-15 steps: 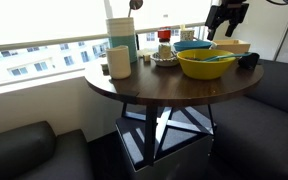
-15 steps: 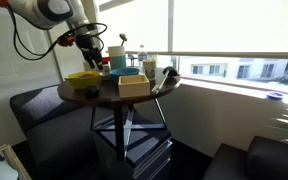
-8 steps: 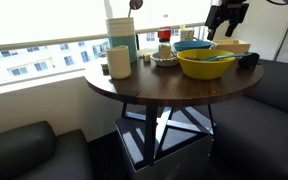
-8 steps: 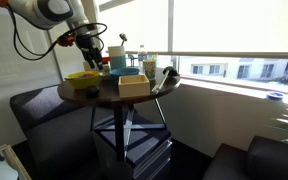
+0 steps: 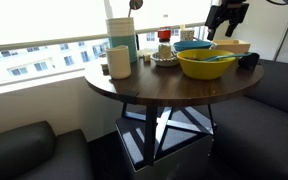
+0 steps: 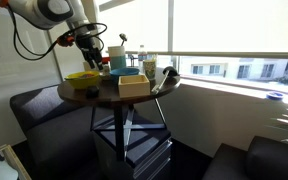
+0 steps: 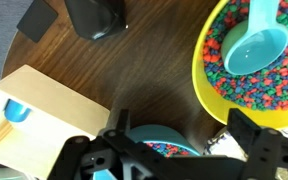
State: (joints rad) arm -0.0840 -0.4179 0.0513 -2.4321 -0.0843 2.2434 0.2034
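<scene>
nothing moved since the earlier frame: hand point(image 5: 227, 14) hovers unchanged, fingers spread and empty, over blue bowl point(image 7: 159, 138) of coloured beads, just beside yellow bowl point(image 7: 198, 62) with scoop point(image 7: 256, 45), towards window-side edge of table point(image 5: 144, 88); wooden box point(image 7: 44, 110) near.

the arm point(image 6: 46, 10) is built of rounded white shells with darker bands at the joints. a thin black cable point(image 6: 17, 40) hangs in a loose loop beside it. the claw point(image 6: 90, 48) is black and blocky. in the wrist view its matte black fingers point(image 7: 92, 158) show angular, hinged links with hard edges.
</scene>
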